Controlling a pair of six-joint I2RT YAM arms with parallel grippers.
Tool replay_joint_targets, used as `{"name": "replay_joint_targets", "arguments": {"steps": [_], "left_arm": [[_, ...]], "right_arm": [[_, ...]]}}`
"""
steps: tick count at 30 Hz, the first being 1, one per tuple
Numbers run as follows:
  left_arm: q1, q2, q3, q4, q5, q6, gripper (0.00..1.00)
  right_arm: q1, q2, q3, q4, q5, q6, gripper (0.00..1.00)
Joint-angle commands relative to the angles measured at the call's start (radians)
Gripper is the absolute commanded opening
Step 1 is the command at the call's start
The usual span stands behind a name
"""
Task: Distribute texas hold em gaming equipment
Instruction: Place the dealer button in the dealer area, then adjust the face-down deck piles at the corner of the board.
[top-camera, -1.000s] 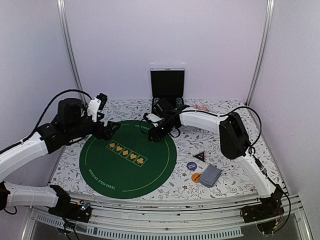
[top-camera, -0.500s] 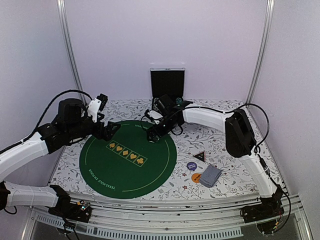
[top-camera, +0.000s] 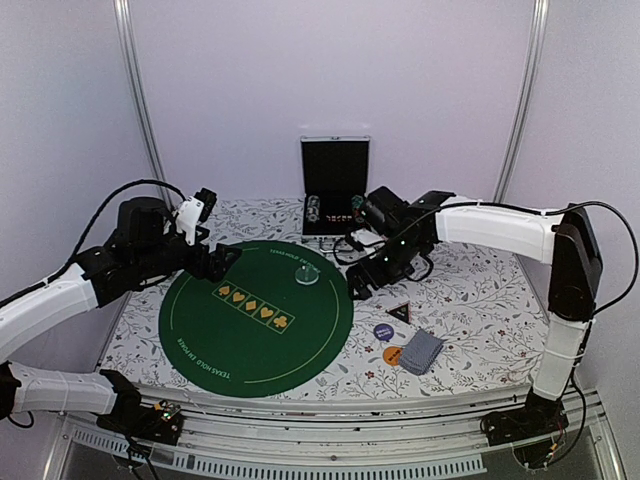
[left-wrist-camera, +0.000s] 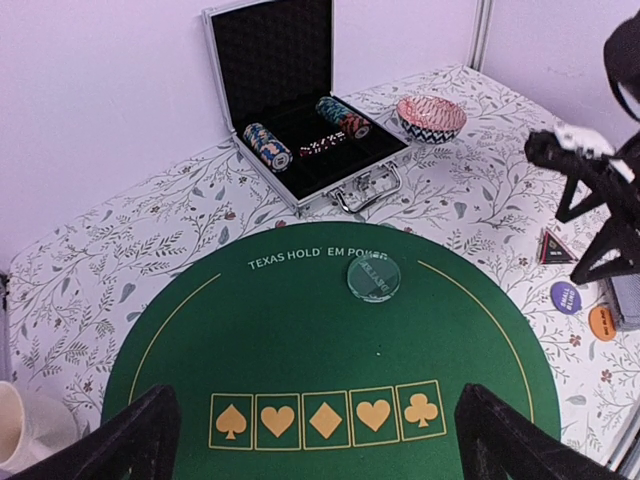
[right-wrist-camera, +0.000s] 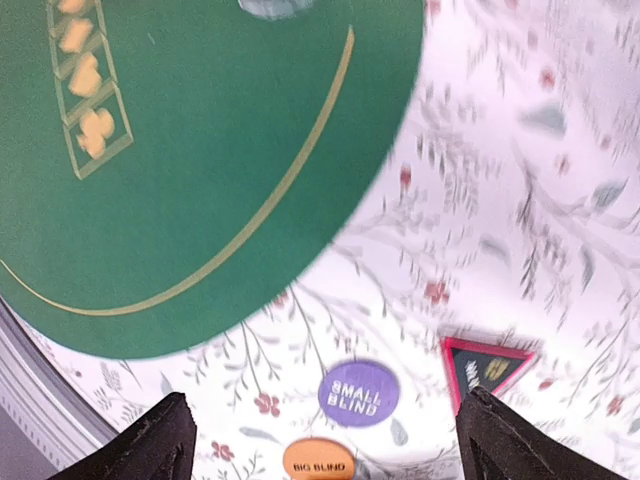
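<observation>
A clear round dealer disc (top-camera: 308, 274) (left-wrist-camera: 373, 279) lies on the far side of the green felt mat (top-camera: 200, 320). Right of the mat on the tablecloth are a black triangular marker (top-camera: 399, 312) (right-wrist-camera: 485, 367), a purple "small blind" disc (top-camera: 383, 331) (right-wrist-camera: 358, 394), an orange "big blind" disc (top-camera: 392, 354) (right-wrist-camera: 318, 462) and a stack of grey-blue cards (top-camera: 421, 351). My right gripper (top-camera: 365, 280) (right-wrist-camera: 330, 435) hangs open and empty just off the mat's right edge, above the discs. Over the mat's far left edge, my left gripper (top-camera: 222, 258) (left-wrist-camera: 320, 440) is open and empty.
An open metal case (top-camera: 335, 190) (left-wrist-camera: 300, 130) holding poker chip stacks (left-wrist-camera: 266, 146) stands at the back. A patterned bowl (left-wrist-camera: 430, 117) sits right of it. A white mug (left-wrist-camera: 15, 440) stands at the left edge of the left wrist view.
My right gripper opened, left the clear disc on the mat's far side, and swung right off the mat toward the markers. The left arm has not moved.
</observation>
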Motion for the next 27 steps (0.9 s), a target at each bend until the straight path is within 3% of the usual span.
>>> {"name": "replay_joint_targets", "arguments": {"steps": [1,17,27], "left_arm": [[0.006,0.008,-0.015,0.013,0.002,0.01,0.98],[0.008,0.02,-0.018,0.012,-0.003,0.015,0.98],[0.008,0.026,-0.018,0.013,-0.004,0.017,0.98]], "right_arm": [[0.013,0.016,-0.109,-0.098,-0.044,0.065,0.89],[0.057,0.063,-0.252,-0.134,-0.024,0.039,0.58],[0.087,0.067,-0.302,-0.171,-0.018,0.046,0.5]]}}
